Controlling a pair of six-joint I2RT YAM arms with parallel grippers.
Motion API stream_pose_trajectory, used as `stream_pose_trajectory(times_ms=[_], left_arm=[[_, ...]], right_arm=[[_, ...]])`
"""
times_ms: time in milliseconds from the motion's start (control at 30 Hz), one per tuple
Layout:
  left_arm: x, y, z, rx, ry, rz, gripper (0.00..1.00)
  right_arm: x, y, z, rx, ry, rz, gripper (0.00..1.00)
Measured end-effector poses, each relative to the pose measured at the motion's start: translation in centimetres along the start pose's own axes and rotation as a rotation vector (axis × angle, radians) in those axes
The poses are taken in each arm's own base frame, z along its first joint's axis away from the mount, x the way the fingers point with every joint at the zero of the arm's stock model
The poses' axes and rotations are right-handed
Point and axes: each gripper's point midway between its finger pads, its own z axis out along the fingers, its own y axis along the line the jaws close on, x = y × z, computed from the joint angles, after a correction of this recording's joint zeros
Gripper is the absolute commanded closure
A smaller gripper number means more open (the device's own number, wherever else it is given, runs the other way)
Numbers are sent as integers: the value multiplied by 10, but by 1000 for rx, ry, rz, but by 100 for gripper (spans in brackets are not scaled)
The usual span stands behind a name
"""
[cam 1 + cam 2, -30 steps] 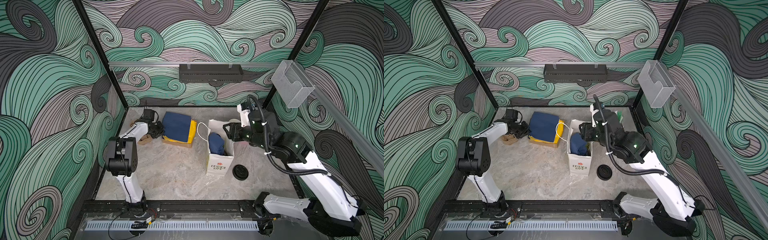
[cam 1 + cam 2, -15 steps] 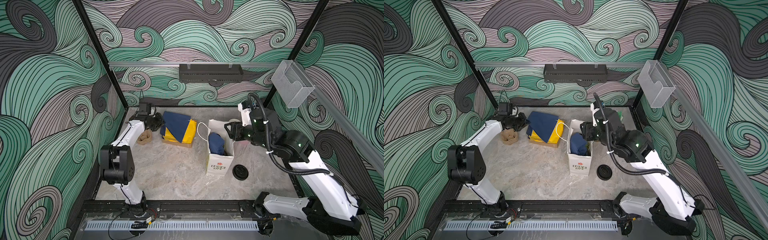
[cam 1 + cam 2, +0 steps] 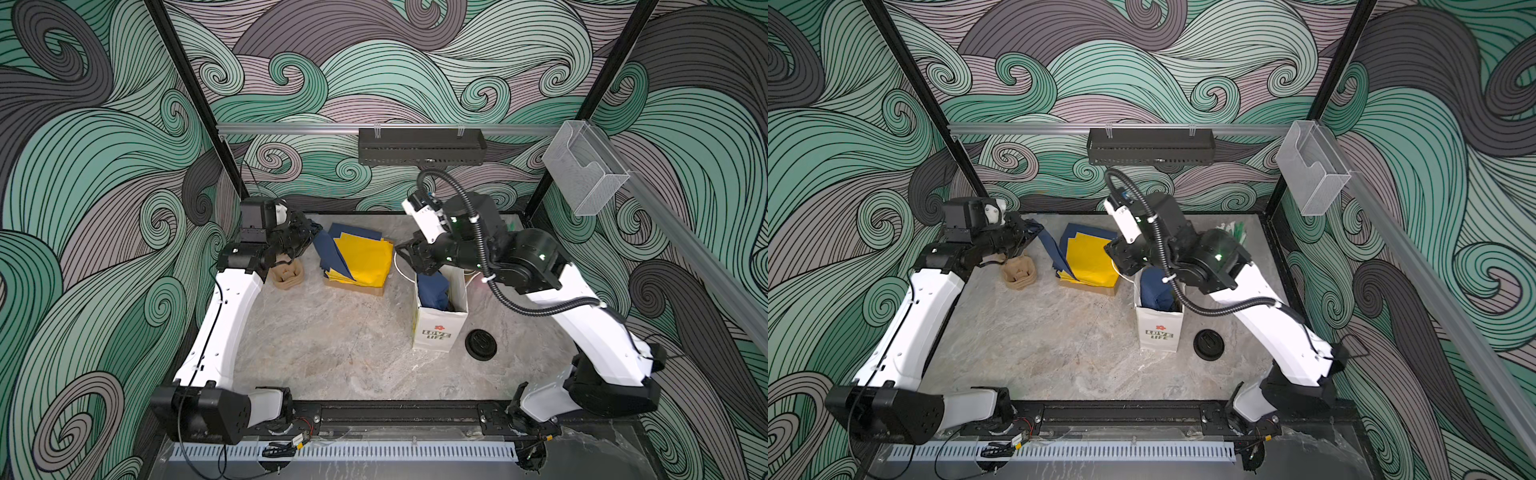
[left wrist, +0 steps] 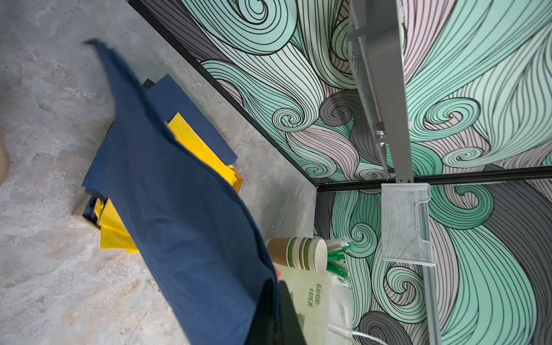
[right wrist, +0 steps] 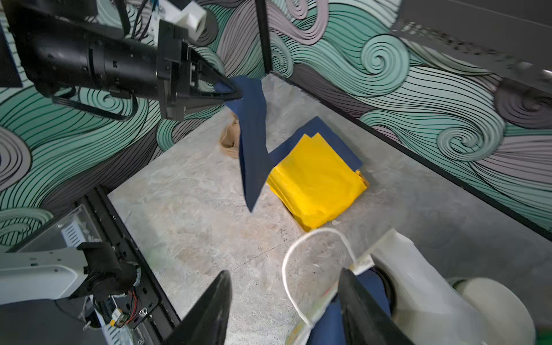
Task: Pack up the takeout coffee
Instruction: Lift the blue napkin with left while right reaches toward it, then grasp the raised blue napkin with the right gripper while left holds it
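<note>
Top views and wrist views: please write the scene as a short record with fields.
left gripper: jaws shut on a navy sheet, which hangs from them
right gripper: jaws open at the mouth of the bag
bag: upright, navy paper inside
stack: yellow and navy sheets
lid: flat, beside the bag

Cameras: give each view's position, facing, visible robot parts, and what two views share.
Top views: high front, facing down on table; whole arms, left gripper, right gripper.
Left wrist: on left arm, facing navy sheet, cup stack; two dark fingers.
Right wrist: on right arm, facing left gripper; own open fingers.
Wrist views share navy sheet, yellow sheets.
</note>
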Motion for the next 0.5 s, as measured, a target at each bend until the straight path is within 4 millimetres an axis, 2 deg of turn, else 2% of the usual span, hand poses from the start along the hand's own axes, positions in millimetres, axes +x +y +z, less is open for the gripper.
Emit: stream_pose_trajectory(times_ms=[133,200,333,500], left_arm=[[14,-7,-22,28,-5,-48,100],[22,-8,-30,35,2,-70,100],[41,-9,-42,36,36,-105,100],[59,-7,-58,33,70,-139,100]], right_arm=[[5,38,49,-92,38,-61,38],[10,51,68,-118,48,-81,38],[16,60,96,-137,52,-121,37],[21,66,114,-158,30,-178,36]])
